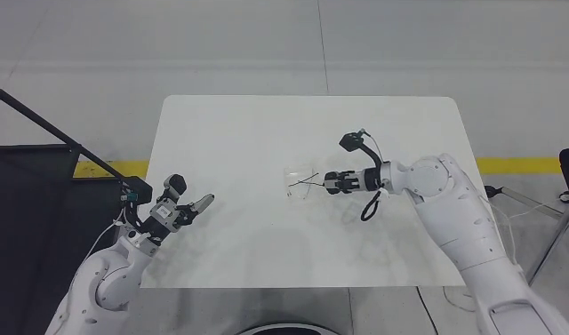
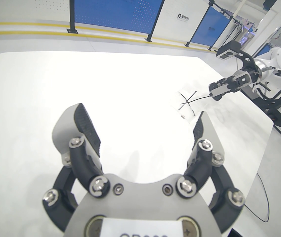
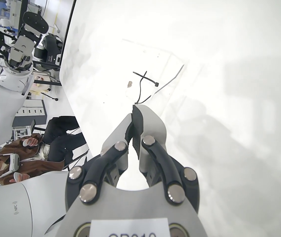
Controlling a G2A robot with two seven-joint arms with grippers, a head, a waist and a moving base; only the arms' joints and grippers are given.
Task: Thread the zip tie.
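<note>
My right gripper is near the table's middle, shut on one end of a thin black zip tie. The tie runs from the fingertips over a clear flat tray. There it crosses a second black zip tie that lies on the tray with its square head showing. From the left wrist view, the right gripper holds the tie well above the tray. My left gripper is open and holds nothing, over the table's near left part, well away from the tray.
The white table is bare around the tray. A small brownish speck lies beside the tray. A dark panel stands off the table's left side. A black cable loops under my right wrist.
</note>
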